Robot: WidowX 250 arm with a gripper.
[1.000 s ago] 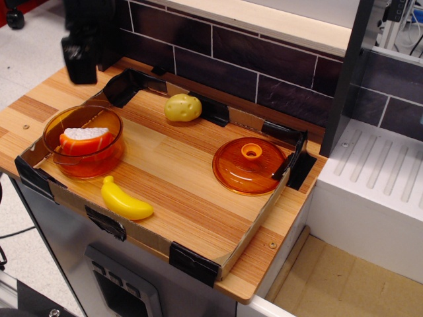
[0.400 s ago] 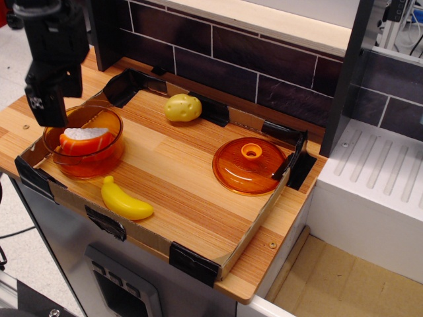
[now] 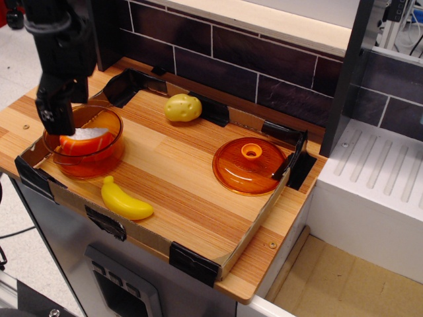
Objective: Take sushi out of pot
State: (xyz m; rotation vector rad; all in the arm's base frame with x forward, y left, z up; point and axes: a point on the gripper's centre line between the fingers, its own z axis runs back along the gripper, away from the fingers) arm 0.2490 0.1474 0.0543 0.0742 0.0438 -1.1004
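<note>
Overhead, black arm upright, fingers (image 3: 58, 119) at pot (image 3: 99, 162) rim above sushi (image 3: 84, 141), grip state unclear

1. The black gripper (image 3: 58, 112) is hanging over the left rim of the pot (image 3: 99, 162).
2. The sushi (image 3: 87, 141) is lying inside the pot.
3. A banana (image 3: 125, 201) is lying just in front.

The pot (image 3: 84, 150) at left looks like glossy translucent orange plastic (so does the lid (image 3: 249, 166)). The banana (image 3: 125, 199) is smooth and shiny; the table (image 3: 192, 172) is striped wood.
</note>
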